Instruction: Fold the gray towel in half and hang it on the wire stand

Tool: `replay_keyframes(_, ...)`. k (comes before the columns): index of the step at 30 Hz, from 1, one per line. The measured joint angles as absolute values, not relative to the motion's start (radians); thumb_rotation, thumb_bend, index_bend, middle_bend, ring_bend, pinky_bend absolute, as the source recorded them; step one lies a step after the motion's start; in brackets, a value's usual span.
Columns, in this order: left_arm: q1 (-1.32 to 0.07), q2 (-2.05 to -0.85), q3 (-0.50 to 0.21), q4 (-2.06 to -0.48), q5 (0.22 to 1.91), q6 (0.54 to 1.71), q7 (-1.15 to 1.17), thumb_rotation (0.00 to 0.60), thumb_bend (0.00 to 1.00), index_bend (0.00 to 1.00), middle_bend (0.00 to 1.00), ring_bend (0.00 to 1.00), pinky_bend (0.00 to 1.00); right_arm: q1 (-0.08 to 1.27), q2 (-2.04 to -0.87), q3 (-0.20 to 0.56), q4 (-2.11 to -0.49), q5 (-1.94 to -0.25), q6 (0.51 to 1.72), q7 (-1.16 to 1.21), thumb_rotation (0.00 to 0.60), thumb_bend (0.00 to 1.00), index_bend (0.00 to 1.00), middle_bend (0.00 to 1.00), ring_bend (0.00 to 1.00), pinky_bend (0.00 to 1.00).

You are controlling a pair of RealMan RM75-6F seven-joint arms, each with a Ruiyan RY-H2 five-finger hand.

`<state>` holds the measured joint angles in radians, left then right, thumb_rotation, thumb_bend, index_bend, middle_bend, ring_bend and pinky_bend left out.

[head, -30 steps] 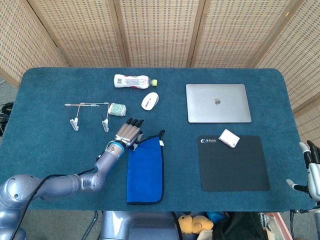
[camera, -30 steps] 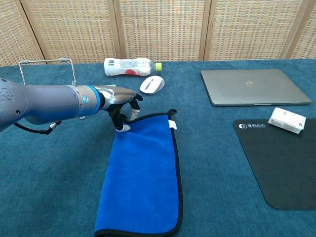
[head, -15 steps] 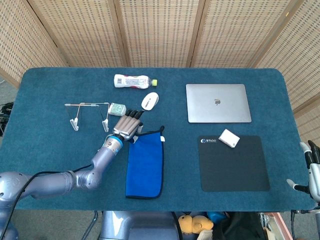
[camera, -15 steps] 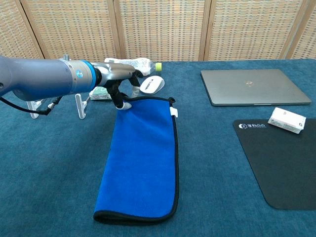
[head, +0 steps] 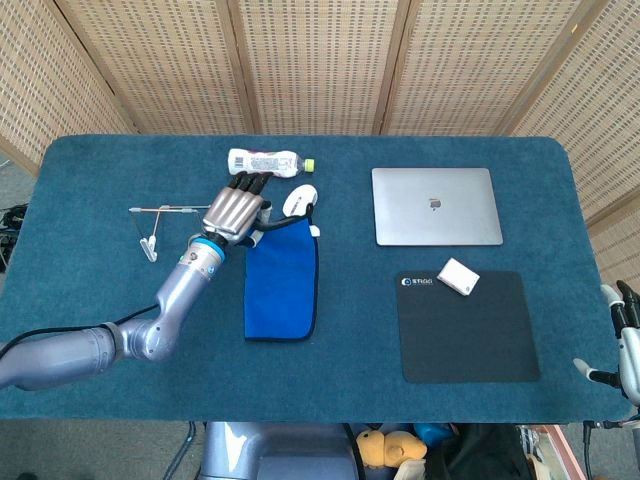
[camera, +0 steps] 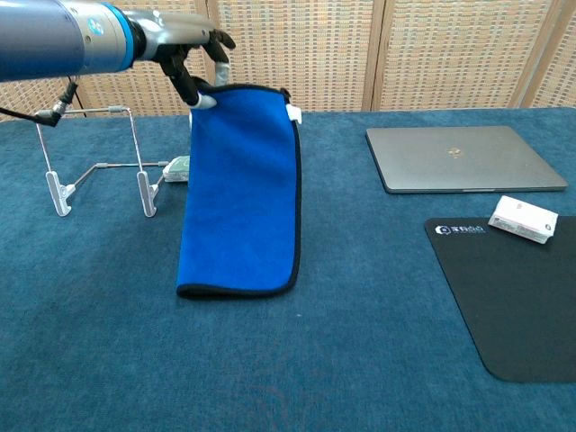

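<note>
My left robot hand pinches the folded towel by its top corner; I'd carry it left, high, over the wire stand, then lower evenly.

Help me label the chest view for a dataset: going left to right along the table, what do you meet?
Wire stand → blue towel hanging from the left hand → closed laptop → small white box on the black mouse pad.
</note>
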<state>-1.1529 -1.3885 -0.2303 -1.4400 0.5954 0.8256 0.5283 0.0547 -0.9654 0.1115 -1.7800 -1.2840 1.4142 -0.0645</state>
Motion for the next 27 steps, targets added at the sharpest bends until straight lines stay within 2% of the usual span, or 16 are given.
replay_keyframes(14, -1.103, -1.277, -0.306, -1.35, 0.717, 0.762, 0.306, 0.6, 0.71, 0.79, 0.0, 0.0, 0.0, 0.067, -0.977, 0.112, -1.776, -1.268, 1.395, -0.089, 0.6, 0.0, 0.0, 0.0, 0.0, 0.0)
replay_keyframes(21, -1.074, -1.258, -0.329, -1.209, 0.843, 0.713, 0.148, 0.6, 0.71, 0.79, 0.0, 0.0, 0.0, 0.07, -0.985, 0.112, -1.775, -1.261, 1.393, -0.11, 0.6, 0.0, 0.0, 0.0, 0.0, 0.0)
replay_keyframes(27, -1.049, -1.236, -0.344, -1.154, 0.887, 0.673, 0.048, 0.6, 0.71, 0.79, 0.0, 0.0, 0.0, 0.075, -0.993, 0.111, -1.778, -1.255, 1.388, -0.129, 0.6, 0.0, 0.0, 0.0, 0.0, 0.0)
